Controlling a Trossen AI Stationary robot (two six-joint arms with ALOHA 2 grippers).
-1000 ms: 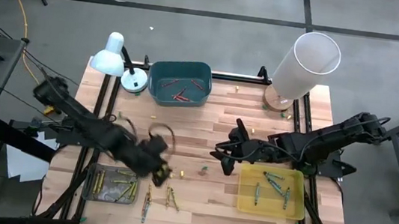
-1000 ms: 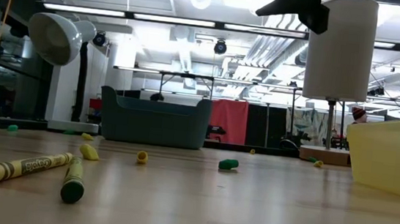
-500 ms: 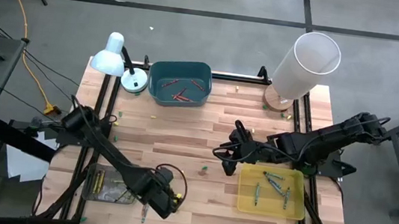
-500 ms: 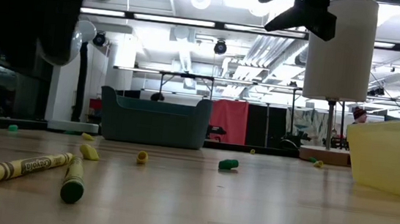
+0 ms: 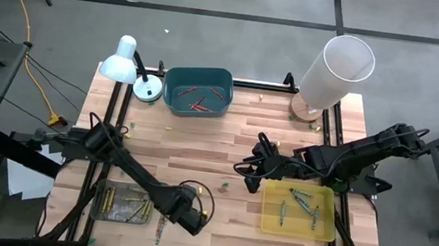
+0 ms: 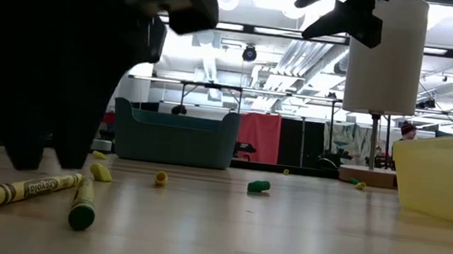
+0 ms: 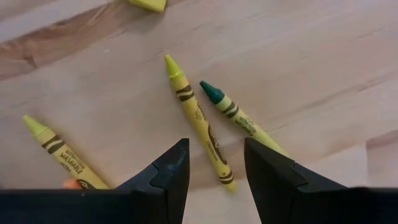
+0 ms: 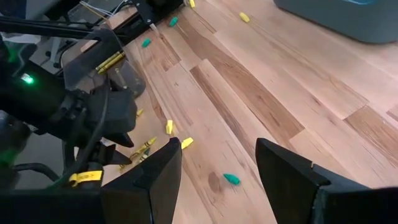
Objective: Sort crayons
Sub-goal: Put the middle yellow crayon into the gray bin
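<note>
Loose crayons lie flat on the wooden table near its front edge, among them a yellow crayon [image 7: 202, 121], a green one [image 7: 239, 115] and a second yellow one [image 7: 59, 152]. My left gripper [image 7: 214, 149] [image 5: 190, 216] points down, open, just above them; the first yellow crayon's blunt end lies below the gap between its fingers. In the low view the fingers [image 6: 40, 155] stand just over a yellow crayon [image 6: 25, 189] and a green one [image 6: 83, 205]. My right gripper [image 8: 217, 155] [image 5: 251, 172] hangs open above mid-table.
A teal bin [image 5: 200, 78] with red crayons stands at the back. A yellow tray [image 5: 270, 220] with green crayons is at front right, a grey tray [image 5: 102, 209] with yellow ones at front left. A desk lamp [image 5: 123, 62], a white cylinder [image 5: 338, 66] and small crumbs [image 5: 224, 187] are also here.
My left gripper has swung down and toward the table's near edge and right, rolling its wrist, and now stands low over the loose crayons. The crayons have not moved.
</note>
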